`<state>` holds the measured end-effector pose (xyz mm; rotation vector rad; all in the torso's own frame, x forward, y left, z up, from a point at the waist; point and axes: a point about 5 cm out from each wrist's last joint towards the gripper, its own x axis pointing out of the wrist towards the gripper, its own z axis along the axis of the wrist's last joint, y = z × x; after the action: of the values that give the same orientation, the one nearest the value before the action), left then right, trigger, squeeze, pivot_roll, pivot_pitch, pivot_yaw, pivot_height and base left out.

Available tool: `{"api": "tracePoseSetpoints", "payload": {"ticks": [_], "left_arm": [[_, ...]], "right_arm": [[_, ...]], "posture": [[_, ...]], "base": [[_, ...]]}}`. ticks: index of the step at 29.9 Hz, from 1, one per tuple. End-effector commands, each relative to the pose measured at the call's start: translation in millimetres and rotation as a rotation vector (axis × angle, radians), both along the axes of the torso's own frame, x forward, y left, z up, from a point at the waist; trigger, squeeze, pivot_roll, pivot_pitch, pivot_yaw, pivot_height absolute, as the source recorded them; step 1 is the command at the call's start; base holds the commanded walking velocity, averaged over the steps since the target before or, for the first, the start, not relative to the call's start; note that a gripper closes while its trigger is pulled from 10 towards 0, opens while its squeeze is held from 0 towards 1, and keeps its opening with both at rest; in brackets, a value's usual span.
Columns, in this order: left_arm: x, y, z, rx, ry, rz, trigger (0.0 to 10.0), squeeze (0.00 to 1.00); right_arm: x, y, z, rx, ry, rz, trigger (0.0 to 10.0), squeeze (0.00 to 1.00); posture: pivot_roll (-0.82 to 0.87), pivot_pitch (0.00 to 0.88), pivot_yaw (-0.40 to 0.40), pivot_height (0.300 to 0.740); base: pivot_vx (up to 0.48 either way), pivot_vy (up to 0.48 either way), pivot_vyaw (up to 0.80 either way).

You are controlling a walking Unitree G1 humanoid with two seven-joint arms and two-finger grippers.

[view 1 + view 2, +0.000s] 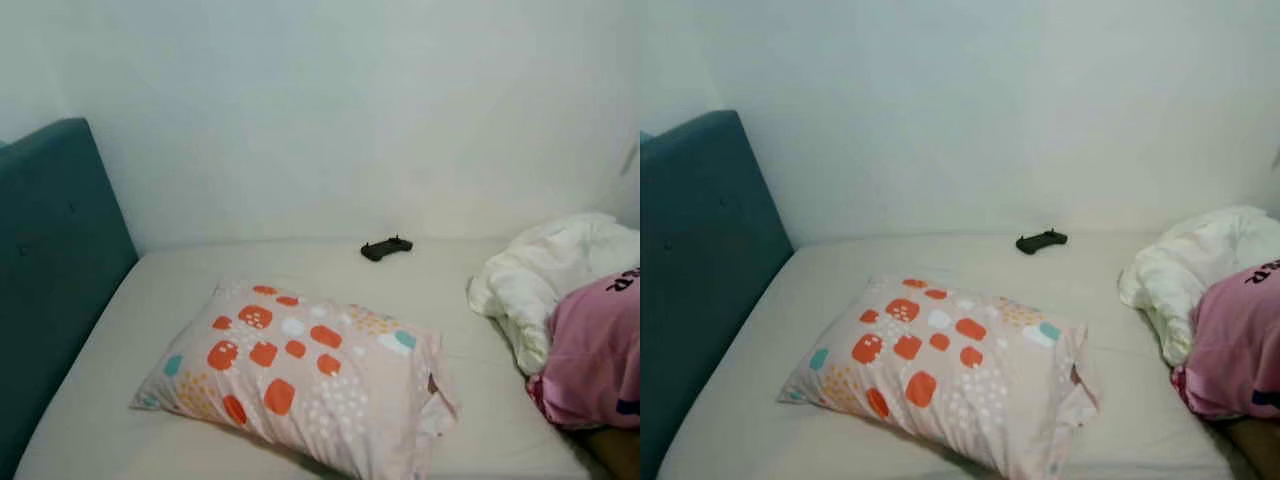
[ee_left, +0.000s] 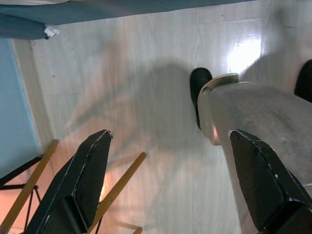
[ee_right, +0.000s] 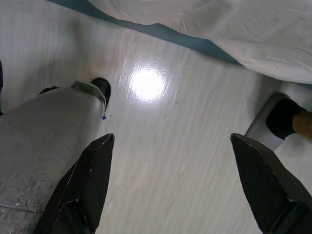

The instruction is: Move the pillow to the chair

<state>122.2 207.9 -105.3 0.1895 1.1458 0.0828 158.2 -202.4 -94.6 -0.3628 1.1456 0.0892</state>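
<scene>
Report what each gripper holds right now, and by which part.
Nothing is held. The left gripper and right gripper hang open over the floor; the pillow lies untouched on the bed.

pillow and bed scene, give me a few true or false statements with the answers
1. The pillow lies flat on the bed. True.
2. A black controller sits on top of the pillow. False: it lies apart from it, near the wall.
3. The headboard is teal. True.
4. The left gripper is shut on the pillow. False: its fingers are spread open, pointing down at the floor.
5. The white blanket is bunched at the robot's right side of the bed. True.
6. The right gripper grips the blanket. False: it hangs open above the floor.
</scene>
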Motion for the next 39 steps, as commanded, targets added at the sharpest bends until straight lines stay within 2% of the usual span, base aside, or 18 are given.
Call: {"api": "tracePoseSetpoints", "payload": {"ticks": [1, 2, 4, 5, 6, 7, 8, 9, 10, 11, 13, 14, 16, 17, 19, 23, 29, 39], "left_arm": [[-4.8, 1.9, -1.2, 0.002, 0.016, 0.005, 10.0, 0.0], [-5.3, 1.6, -1.4, 0.001, 0.017, 0.005, 10.0, 0.0], [-5.5, 1.5, -1.4, 0.0, 0.016, 0.005, 10.0, 0.0], [-5.3, 1.6, -1.3, 0.0, 0.011, 0.008, 10.0, 0.0], [-2.4, 1.4, -0.3, -0.008, -0.01, 0.021, 10.0, 0.0], [-2.4, 1.4, -0.3, -0.008, -0.01, 0.021, 10.0, 0.0], [3.9, 0.8, 2.0, -0.031, -0.052, 0.046, 10.0, 0.0], [3.9, 0.8, 2.0, -0.031, -0.052, 0.046, 10.0, 0.0], [6.5, 0.3, 2.9, -0.043, -0.068, 0.056, 10.0, 0.0], [6.5, 0.3, 2.9, -0.043, -0.068, 0.056, 10.0, 0.0], [11.9, 1.6, 5.1, -0.047, -0.089, 0.054, 10.0, 0.0], [11.9, 1.6, 5.1, -0.047, -0.089, 0.054, 10.0, 0.0], [16.4, 4.7, 7.1, -0.042, -0.102, 0.062, 10.0, 0.0], [16.4, 4.7, 7.1, -0.042, -0.102, 0.062, 10.0, 0.0], [19.0, 5.5, 8.2, -0.044, -0.112, 0.071, 10.0, 0.0], [23.7, 3.8, 9.9, -0.057, -0.138, 0.085, 10.0, 0.0], [33.1, 3.1, 14.0, -0.072, -0.187, 0.105, 10.0, 0.0], [39.7, 6.6, 17.5, -0.061, -0.211, 0.103, 10.0, 0.0]], "right_arm": [[4.5, 5.0, 1.1, 0.027, -0.024, -0.029, 10.0, 0.0], [16.3, 4.7, 6.4, 0.064, -0.082, -0.097, 10.0, 0.0], [22.3, 4.6, 9.3, 0.084, -0.111, -0.129, 10.0, 0.0], [33.1, 3.0, 14.9, 0.115, -0.161, -0.189, 10.0, 0.0], [54.6, -0.5, 27.4, 0.19, -0.258, -0.301, 10.0, 0.0], [54.6, -0.5, 27.4, 0.19, -0.258, -0.301, 10.0, 0.0], [86.0, -4.6, 48.8, 0.34, -0.397, -0.465, 10.0, 0.0], [86.0, -4.6, 48.8, 0.34, -0.397, -0.465, 10.0, 0.0], [96.0, -5.1, 56.3, 0.403, -0.44, -0.516, 10.0, 0.0], [96.0, -5.1, 56.3, 0.403, -0.44, -0.516, 10.0, 0.0], [123.2, -4.9, 79.4, 0.512, -0.545, -0.532, 10.0, 0.0], [123.2, -4.9, 79.4, 0.512, -0.545, -0.532, 10.0, 0.0], [146.7, -6.6, 102.6, 0.585, -0.617, -0.533, 10.0, 0.0], [146.7, -6.6, 102.6, 0.585, -0.617, -0.533, 10.0, 0.0], [158.2, -11.4, 116.4, 0.599, -0.67, -0.544, 10.0, 0.0], [163.5, -18.8, 124.8, 0.608, -0.717, -0.579, 10.0, 0.0], [157.4, -28.0, 120.5, 0.626, -0.717, -0.64, 10.0, 0.0], [150.9, -25.7, 113.1, 0.656, -0.697, -0.622, 10.0, 0.0]], "posture": [[0.02, 0.027, -0.03, 0.74], [0.02, 0.032, -0.03, 0.74], [0.02, 0.033, -0.03, 0.74], [0.02, 0.035, -0.028, 0.74], [0.02, 0.04, -0.024, 0.74], [0.02, 0.04, -0.024, 0.74], [0.02, 0.042, -0.022, 0.74], [0.02, 0.042, -0.022, 0.74], [0.02, 0.043, -0.021, 0.74], [0.02, 0.043, -0.021, 0.74], [0.02, 0.044, -0.022, 0.74], [0.02, 0.044, -0.022, 0.74], [0.02, 0.043, -0.025, 0.735], [0.02, 0.043, -0.025, 0.735], [0.02, 0.041, -0.029, 0.725], [0.02, 0.04, -0.036, 0.71], [0.02, 0.039, -0.039, 0.685], [0.03, 0.041, -0.037, 0.655]], "base": [[0.0, 0.0, 0.0], [0.0, 0.0, 0.0], [0.0, 0.0, 0.0], [0.0, 0.0, 0.0], [0.0, 0.0, 0.0], [0.0, 0.0, 0.0], [0.0, 0.0, 0.0], [0.0, 0.0, 0.0], [0.0, 0.0, 0.0], [0.0, 0.0, 0.0], [0.0, 0.0, 0.0], [0.0, 0.0, 0.0], [0.0, 0.0, 0.0], [0.0, 0.0, 0.0], [0.0, 0.0, 0.0], [0.0, 0.0, 0.0], [0.0, 0.0, 0.0], [0.0, 0.0, 0.0]]}}
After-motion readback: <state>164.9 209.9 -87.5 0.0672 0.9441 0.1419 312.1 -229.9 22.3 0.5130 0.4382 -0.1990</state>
